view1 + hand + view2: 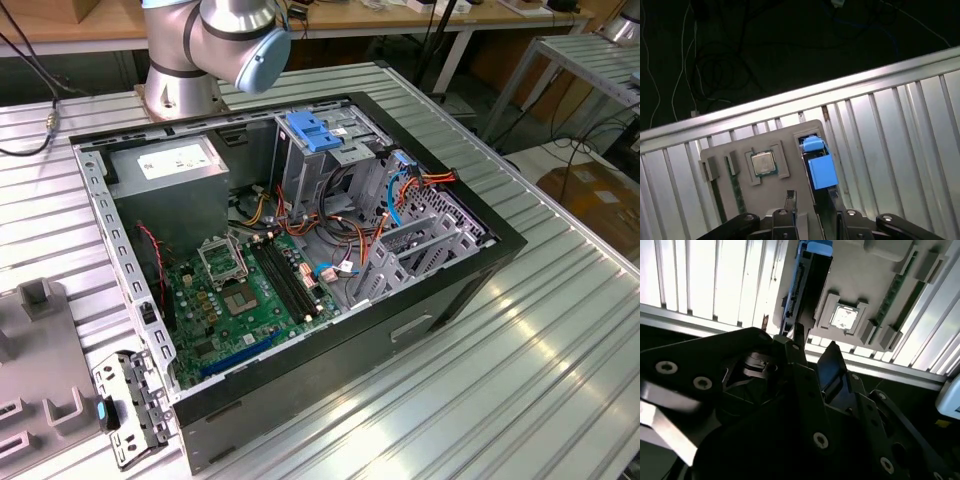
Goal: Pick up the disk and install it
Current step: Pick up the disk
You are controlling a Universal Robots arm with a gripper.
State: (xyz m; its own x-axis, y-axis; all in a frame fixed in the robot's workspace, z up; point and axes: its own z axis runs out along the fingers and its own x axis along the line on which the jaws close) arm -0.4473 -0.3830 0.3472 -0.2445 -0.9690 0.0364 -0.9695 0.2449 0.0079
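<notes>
Fingers parted and gripping nothing, the hand (814, 342) hovers by the disk (821, 170) standing on edge in a grey holder's (765, 195) slot.

In the exterior view the arm (215, 45) is cut off by the top edge, and the grey tray (45, 345) runs off the exterior view's left edge. In the second wrist view the dark body of the pincer (814, 340) hides the near end of the disk (807, 285); the far end is cut by the picture's edge. In the first wrist view the disk (821, 170) passes behind the pincer (815, 205), which is itself cut off. The white and blue cables (715, 65) beyond the surface (890, 130) can be told apart.
</notes>
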